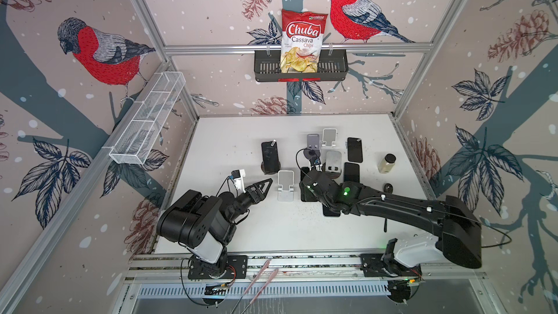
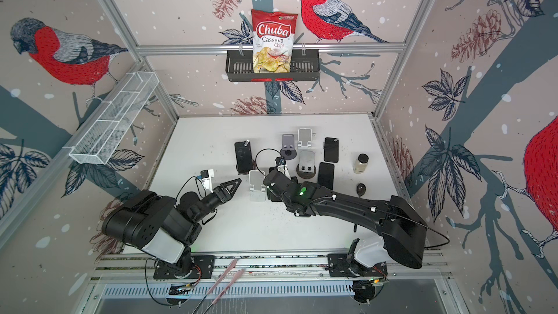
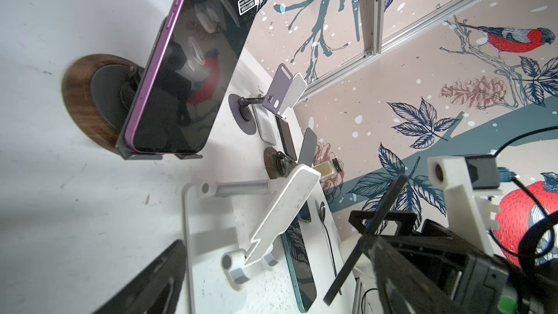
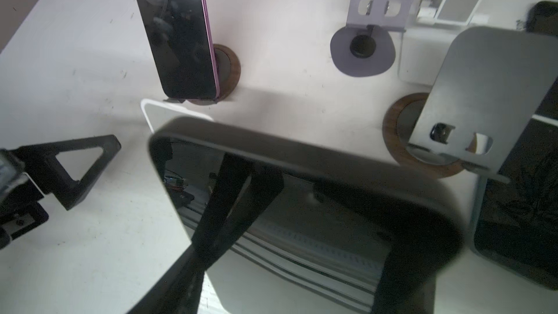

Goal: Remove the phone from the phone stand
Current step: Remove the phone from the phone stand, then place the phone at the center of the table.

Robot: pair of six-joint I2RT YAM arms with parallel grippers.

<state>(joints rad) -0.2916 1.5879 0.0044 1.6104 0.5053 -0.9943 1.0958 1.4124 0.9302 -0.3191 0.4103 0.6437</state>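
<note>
We see right gripper [image 4: 241, 194] pinching phone [image 4: 332, 206], held tilted just beside white stand [image 1: 285, 184], near worktop [image 1: 241, 134] middle. Left gripper [image 1: 268, 181] spread wide, empty, across that stand.

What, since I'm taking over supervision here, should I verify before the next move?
1. Grip: right gripper clamped on the dark phone: ok.
2. Clearance: dark phone apart from the empty white stand: ok.
3. Other arm: left gripper open, holding nothing: ok.
4. All phones off stands: not ok; purple phone sits on the wood-base stand.
5. Free table under the dark phone: cannot tell; right arm hides it in both top views.
</note>
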